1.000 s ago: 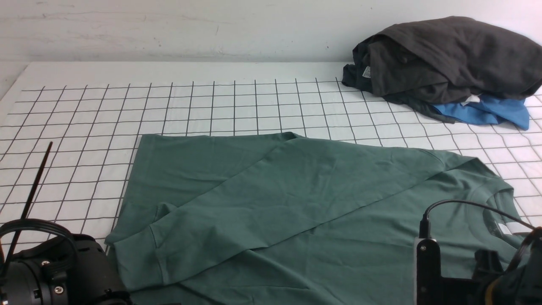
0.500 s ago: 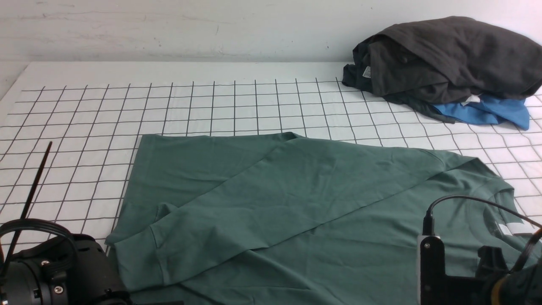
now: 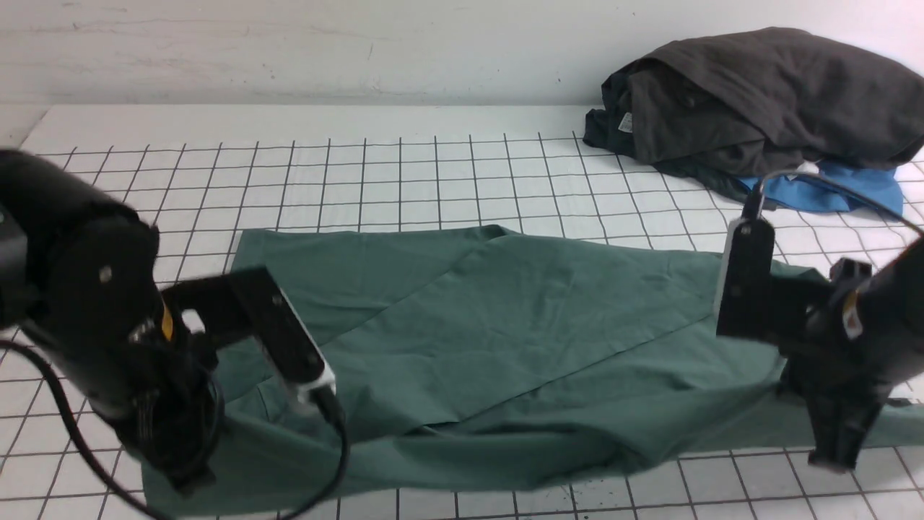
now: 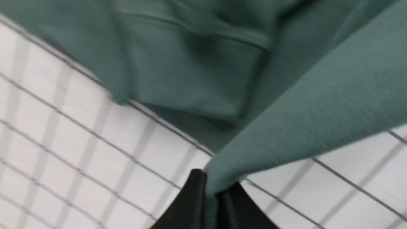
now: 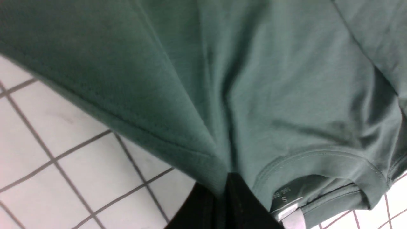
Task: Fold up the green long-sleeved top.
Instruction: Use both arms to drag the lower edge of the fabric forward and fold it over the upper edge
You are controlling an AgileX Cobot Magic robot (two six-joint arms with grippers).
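Two arms reach over the near edge of the gridded tabletop in the front view, the left arm by the near-left corner, the right arm by the near-right; between them the green long-sleeved top lies across the middle of the tabletop, one sleeve folded slantwise over its body; at the far-right corner a charcoal-grey garment is heaped on a bright blue garment, well apart from the top.

Left wrist view: the left gripper is pinched tight on a fold of the green cloth, which runs taut from its tips above the grid.

Right wrist view: the right gripper is likewise clamped on the green cloth, just beside the ribbed neck; the white neck label shows inside the collar.
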